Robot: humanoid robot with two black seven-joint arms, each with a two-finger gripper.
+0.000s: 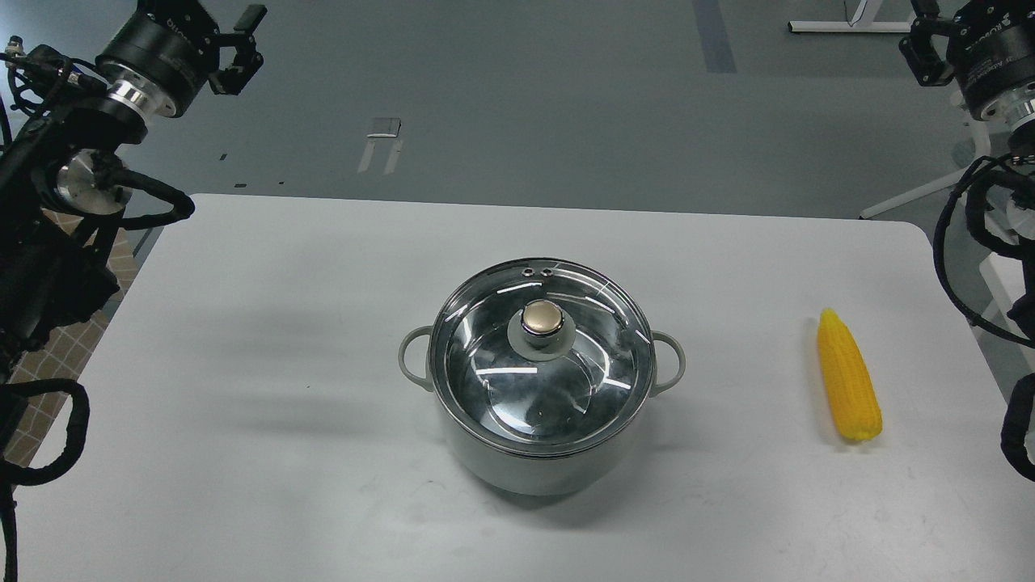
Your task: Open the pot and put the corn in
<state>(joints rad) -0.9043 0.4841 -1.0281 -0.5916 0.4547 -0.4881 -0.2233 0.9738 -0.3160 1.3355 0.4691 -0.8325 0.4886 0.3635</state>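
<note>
A white counter (283,364) with rounded far corners carries two things. Near its middle stands the pot (534,465), round and pale grey-green, with a small loop handle on each side. A glass lid (542,380) with a steel rim sits closed on it, a gold knob (542,318) at its centre, and the shiny steel inside shows through the glass. Well apart from the pot, close to the counter's right edge, lies the corn (847,376), a bright yellow husked cob on its side, its tapered tip pointing toward the far edge. Both arms are raised off the counter. The left gripper (241,47) hangs beyond the far left corner, its fingers spread with nothing between them. The right gripper (922,48) is at the upper right, partly cut off, and I cannot tell whether its fingers are spread or pressed together.
</note>
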